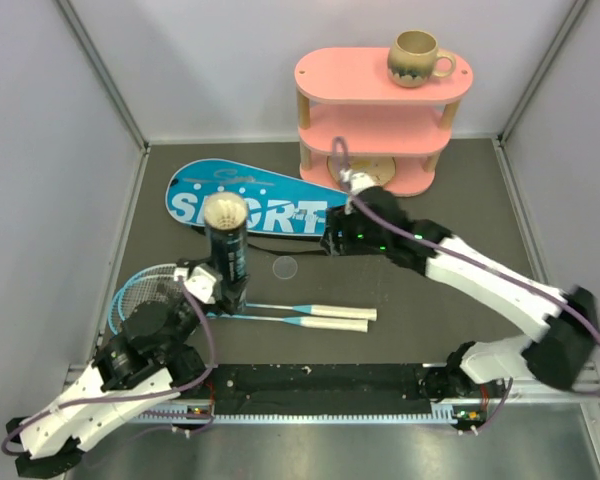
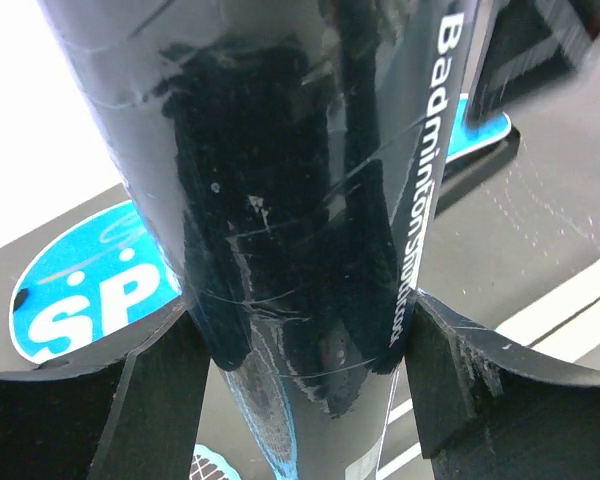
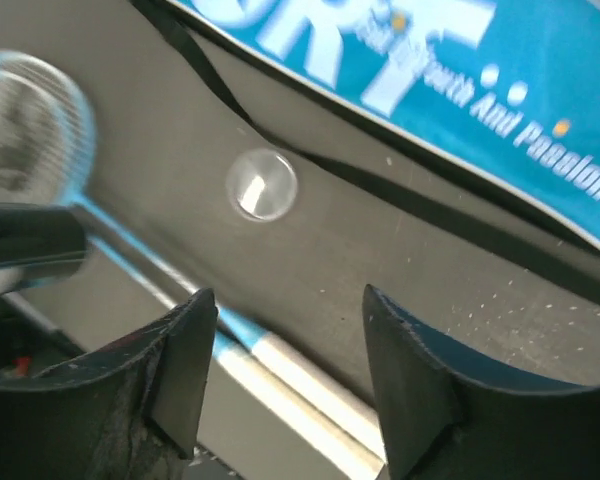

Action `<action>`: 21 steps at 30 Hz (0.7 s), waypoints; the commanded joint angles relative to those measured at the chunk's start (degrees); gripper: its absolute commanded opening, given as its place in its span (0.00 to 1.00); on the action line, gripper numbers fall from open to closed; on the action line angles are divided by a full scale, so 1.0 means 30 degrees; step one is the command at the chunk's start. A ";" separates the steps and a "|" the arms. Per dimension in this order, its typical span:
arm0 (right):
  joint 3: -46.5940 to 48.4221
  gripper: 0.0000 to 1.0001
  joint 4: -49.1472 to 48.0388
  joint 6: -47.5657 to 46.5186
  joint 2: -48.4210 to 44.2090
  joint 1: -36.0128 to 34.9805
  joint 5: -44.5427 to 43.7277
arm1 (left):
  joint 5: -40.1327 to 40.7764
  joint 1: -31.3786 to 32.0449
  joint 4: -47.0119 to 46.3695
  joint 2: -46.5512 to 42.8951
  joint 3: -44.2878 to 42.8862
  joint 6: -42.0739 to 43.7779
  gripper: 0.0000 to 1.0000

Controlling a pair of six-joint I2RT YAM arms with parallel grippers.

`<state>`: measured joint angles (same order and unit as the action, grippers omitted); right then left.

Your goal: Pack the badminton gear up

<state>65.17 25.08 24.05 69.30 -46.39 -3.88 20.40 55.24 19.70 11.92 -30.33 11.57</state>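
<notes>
Presently, left tool [image 2: 300, 345] is pinching the upright tube [image 1: 227, 250] by the rackets [image 1: 280, 315]; right tool [image 3: 290, 330] is hovering spread and empty near the clear lid [image 3: 262, 185]. Risk: thin lid is lying flat and may skid off at pickup; tube may tilt, spilling its shuttlecock [image 1: 223, 210].

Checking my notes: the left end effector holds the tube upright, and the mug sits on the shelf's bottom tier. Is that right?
No: the mug sits on the shelf's top tier, as the top external view shows. The left end effector does hold the tube upright.
</notes>
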 commanded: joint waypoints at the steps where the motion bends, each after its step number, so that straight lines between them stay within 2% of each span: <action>1: 0.1502 0.56 -0.0831 -0.1393 0.4051 -0.0995 -0.0754 | 0.1287 0.0072 -0.2901 -0.2388 -0.0381 -0.0401 0.00; 4: 0.3375 0.54 -0.0714 -0.1866 0.7566 -0.1673 -0.0557 | 0.0585 0.0072 -0.3547 -0.3679 0.0118 -0.0343 0.00; 7: 0.5338 0.43 -0.0539 -0.1602 1.0760 -0.2025 0.0997 | 0.0347 0.0072 -0.3580 -0.3681 0.0119 -0.0371 0.00; 9: 0.6716 0.41 -0.0451 -0.1631 1.2601 -0.2465 0.1234 | 0.0376 0.0072 -0.3463 -0.3681 -0.0028 -0.0458 0.00; 14: 0.8715 0.38 -0.0187 -0.1983 1.5217 -0.3081 0.2259 | 0.0465 0.0072 -0.3375 -0.3681 -0.0116 -0.0576 0.00; 21: 0.9333 0.36 0.0194 -0.2129 1.6919 -0.3579 0.1354 | 0.0231 0.0072 -0.3433 -0.4472 -0.0116 -0.0606 0.00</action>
<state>90.59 25.21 18.98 118.26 -55.90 1.67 21.93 55.24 14.57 0.84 -30.11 10.37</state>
